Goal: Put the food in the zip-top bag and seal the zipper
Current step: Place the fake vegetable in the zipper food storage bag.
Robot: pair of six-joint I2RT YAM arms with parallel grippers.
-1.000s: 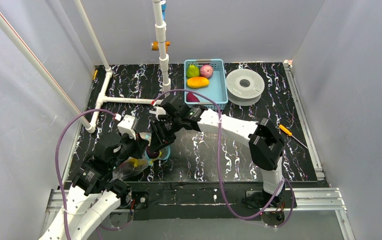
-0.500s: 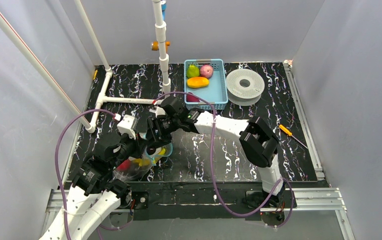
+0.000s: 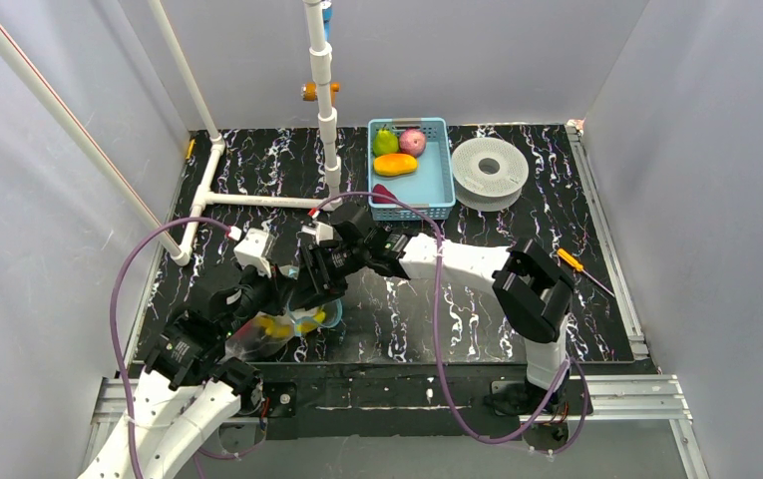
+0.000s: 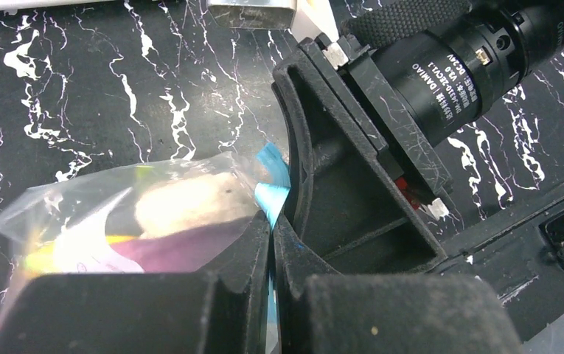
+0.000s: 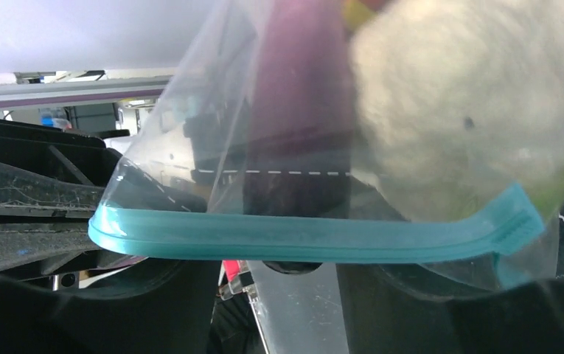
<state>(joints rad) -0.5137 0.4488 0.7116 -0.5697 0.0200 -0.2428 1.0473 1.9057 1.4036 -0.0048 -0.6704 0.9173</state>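
Clear plastic bag (image 3: 257, 339) is at the left claw (image 4: 271, 240), which is clenched on its blue zipper (image 5: 301, 247). Inside it, behind that claw, are a cauliflower (image 5: 455, 110), an eggplant (image 5: 297, 110) and a banana (image 3: 279, 324). The right claw (image 3: 314, 287) faces the left one just across the zipper, jaws apart, with the strip running across the gap. Well beyond it, a basket (image 3: 437, 175) rests on the surface (image 3: 457, 319).

Right gripper (image 3: 312, 299): over 1 s, eased slightly farther from the blue basket (image 3: 427, 211).
Right elbow: also sits farther from the basket.
Zip-top bag (image 3: 257, 339): its zipper (image 5: 301, 247) dropped away from the basket and lies flatter.
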